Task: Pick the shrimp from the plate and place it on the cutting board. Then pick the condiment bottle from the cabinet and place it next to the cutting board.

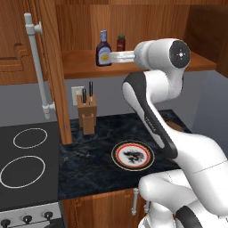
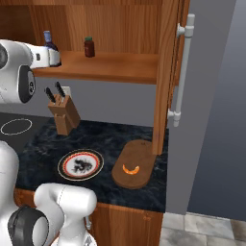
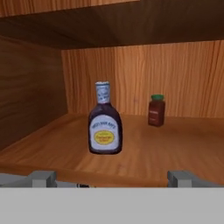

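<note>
- Right now, I have the cabinet [image 2: 166, 72] open in front of me, its shelf carrying the bottle and a small jar; I judge the shelf's front edge a hazard, since the hand sits level with it and a low approach could knock the fingers against the wood.
- Below, the counter [image 1: 89, 156] holds the cutting board [image 2: 129, 182] just beside the cabinet's side panel, which I think leaves little room, so setting the bottle down next to the board could clip that panel or the board's rim.
- Beside the board, the plate [image 1: 132, 156] lies bare, and the shrimp [image 2: 130, 169] rests on the board, so I take the first half as done; a careless swing downward could sweep the shrimp off.
- Up on the shelf, the condiment bottle [image 3: 105, 120] stands upright, straight ahead of the hand and apart from it; it looks tall and narrow at the neck, so I fear that a push from one finger before the other would tip it backward.
- My gripper [image 3: 111, 178] is spread wide and holds nothing, its fingertips [image 3: 42, 178] short of the bottle.
- Behind and to one side, the squat jar [image 3: 156, 110] stands well apart from the bottle; drifting that way could mean grabbing the wrong thing.
</note>
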Controlling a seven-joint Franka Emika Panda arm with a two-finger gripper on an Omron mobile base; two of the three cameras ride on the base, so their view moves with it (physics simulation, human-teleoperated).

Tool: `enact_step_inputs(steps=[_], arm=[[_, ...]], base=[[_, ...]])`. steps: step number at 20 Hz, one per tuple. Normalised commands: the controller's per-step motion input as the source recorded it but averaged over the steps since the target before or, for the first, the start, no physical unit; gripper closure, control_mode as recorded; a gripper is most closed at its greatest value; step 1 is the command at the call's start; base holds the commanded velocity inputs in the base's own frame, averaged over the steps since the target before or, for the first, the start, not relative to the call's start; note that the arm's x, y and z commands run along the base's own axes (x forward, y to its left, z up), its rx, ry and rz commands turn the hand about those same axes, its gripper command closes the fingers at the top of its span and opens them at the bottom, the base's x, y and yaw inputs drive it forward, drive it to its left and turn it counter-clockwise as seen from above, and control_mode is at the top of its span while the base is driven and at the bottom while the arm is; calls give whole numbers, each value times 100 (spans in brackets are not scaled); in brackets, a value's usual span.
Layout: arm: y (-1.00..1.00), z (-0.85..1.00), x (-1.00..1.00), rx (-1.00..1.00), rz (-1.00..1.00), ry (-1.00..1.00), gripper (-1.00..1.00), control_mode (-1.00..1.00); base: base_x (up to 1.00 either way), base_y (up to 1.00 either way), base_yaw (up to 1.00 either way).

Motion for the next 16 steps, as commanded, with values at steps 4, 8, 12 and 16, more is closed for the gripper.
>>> enact_step_inputs(steps=[4,8,12,16], arm=[[11,0,0,0,0,0,-100,-100],[0,0,7,0,0,0,-100,-100],[0,3,32,0,-2,8,-100,-100],[2,6,34,0,-3,13,-100,-100]], base=[[0,0,0],[0,0,0],[0,0,0],[0,0,0]])
